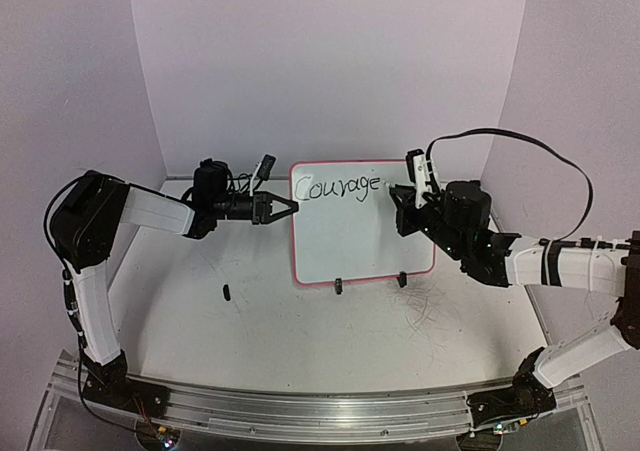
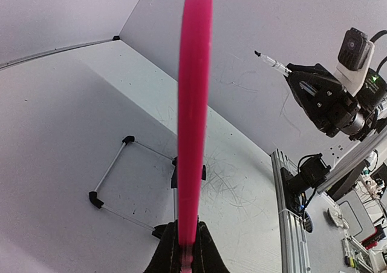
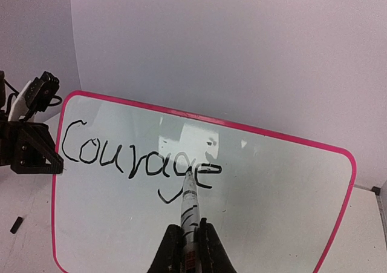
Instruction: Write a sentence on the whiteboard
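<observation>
In the top view the left arm [image 1: 85, 301] stands at 7 o'clock. Its upper link rises to an elbow at 9 o'clock, and the forearm reaches level toward 3 o'clock. The left gripper [image 1: 283, 209] points to 3 o'clock, its jaws closed on the pink edge of the whiteboard [image 1: 360, 236]. The right arm [image 1: 560, 266] stands at 5 o'clock, bends at an elbow near 3 o'clock and stretches its forearm toward 10 o'clock. The right gripper [image 1: 403, 209] is closed around a marker [image 3: 190, 203], which in the right wrist view sticks out between the fingers toward 12 o'clock.
</observation>
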`<state>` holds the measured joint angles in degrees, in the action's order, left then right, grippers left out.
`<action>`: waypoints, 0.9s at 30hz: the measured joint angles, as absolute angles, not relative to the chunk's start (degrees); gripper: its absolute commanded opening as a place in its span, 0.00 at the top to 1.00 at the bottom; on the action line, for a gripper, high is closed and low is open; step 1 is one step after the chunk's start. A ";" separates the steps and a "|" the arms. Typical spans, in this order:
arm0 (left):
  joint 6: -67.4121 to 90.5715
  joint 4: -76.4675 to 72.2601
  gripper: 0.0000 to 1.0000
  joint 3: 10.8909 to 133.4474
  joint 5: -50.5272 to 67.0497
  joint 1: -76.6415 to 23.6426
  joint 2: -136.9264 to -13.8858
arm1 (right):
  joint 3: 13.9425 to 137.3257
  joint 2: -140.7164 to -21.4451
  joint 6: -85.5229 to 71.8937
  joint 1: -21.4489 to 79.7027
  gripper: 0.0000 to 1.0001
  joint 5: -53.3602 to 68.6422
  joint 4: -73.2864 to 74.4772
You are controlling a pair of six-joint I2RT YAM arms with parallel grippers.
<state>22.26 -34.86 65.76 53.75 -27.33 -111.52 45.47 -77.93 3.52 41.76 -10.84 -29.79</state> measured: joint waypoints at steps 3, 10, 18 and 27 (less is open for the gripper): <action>22.26 -34.70 1.00 65.76 53.68 -27.35 -111.48 | 45.48 -77.97 3.60 41.76 1.00 -10.83 -29.39; 21.87 -34.56 1.00 65.57 53.29 -27.39 -111.48 | 45.65 -79.13 3.60 41.76 1.00 -11.03 -28.39; 21.42 -34.57 1.00 65.14 52.79 -27.40 -111.37 | 46.31 -80.51 3.60 41.76 1.00 -11.20 -27.94; 21.22 -34.49 1.00 65.10 52.75 -27.47 -111.13 | 46.35 -80.58 3.67 41.76 1.00 -12.74 -27.73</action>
